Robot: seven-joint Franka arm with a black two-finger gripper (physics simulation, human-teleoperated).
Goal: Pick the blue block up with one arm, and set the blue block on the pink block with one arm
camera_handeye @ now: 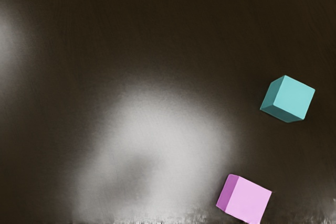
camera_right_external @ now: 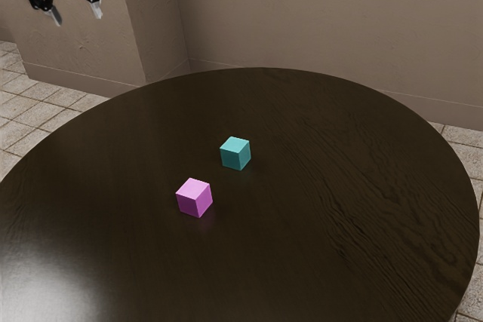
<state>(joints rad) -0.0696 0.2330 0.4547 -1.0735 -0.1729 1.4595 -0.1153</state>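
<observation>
The task has not really begun. The black two-finger gripper (camera_right_external: pixel 76 14) hangs high above the far edge of the round, dark-brown wooden desk (camera_right_external: pixel 339 209), at the exterior view's upper left. Its fingers are spread apart and hold nothing.

The small blue-green cube, the task's blue block (camera_right_external: pixel 235 153), sits flat on the desk near its middle, untouched. The small pink cube, the pink block (camera_right_external: pixel 195 197), rests near it, a little closer to the camera and toward the exterior view's left. A clear gap of bare wood lies between them, so they do not touch. In the wrist view both cubes lie off to one side of the hand's line of sight, the blue block (camera_handeye: pixel 288 98) above the pink block (camera_handeye: pixel 244 199) as shown. The gripper therefore seems to be off to one side of both cubes, not above either one.

Judged from this, every step is left. The arm must travel across and down to the blue block and line its fingers up with two opposite faces. It must then close on the block, lift it, carry it over the pink block, set it squarely on top, and let go. Nothing stands in the way on the desk. The main risk is likely a skewed grasp or an off-centre placement on so small a top face.
</observation>
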